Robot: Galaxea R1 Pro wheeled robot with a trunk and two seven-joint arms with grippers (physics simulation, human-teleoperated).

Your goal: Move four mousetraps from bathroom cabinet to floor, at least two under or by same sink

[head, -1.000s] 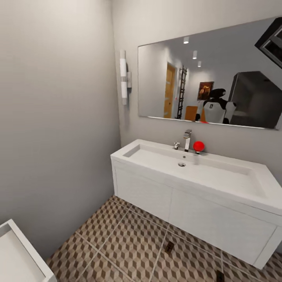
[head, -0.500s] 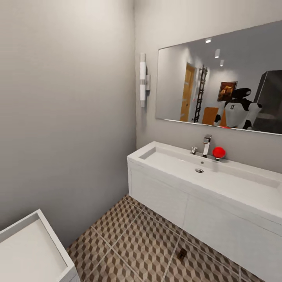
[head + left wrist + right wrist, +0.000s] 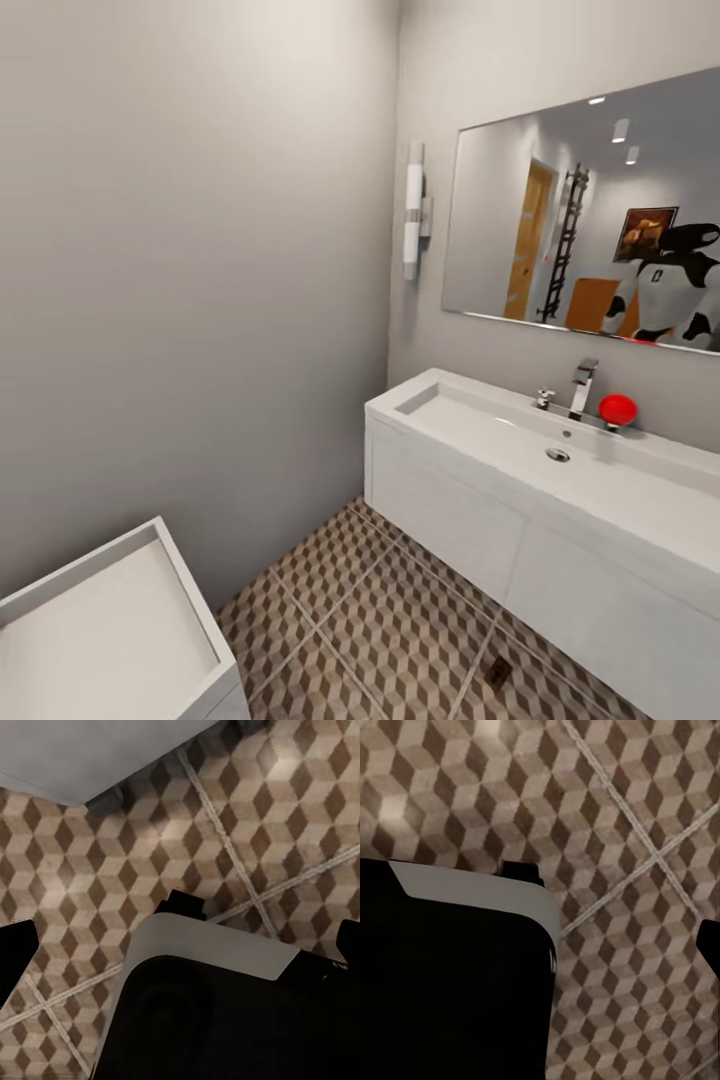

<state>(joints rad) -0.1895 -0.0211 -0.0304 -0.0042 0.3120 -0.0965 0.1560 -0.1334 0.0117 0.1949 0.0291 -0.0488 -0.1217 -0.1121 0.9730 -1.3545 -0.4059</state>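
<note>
One mousetrap point(image 3: 497, 672) lies flat on the bathroom floor point(image 3: 370, 610) just in front of the sink point(image 3: 560, 470), at the edge of my head view. I'd judge it light, stiff and thin, its wire parts fragile, so best pinched by the board's long edges. The tiles look matte with cube print; the basin is smooth white, with a chrome tap point(image 3: 583, 386). Whether either claw is spread or clenched, I cannot tell

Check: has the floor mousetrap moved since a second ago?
No. The mousetrap stays beside the same grout line by the sink; the camera turned.
</note>
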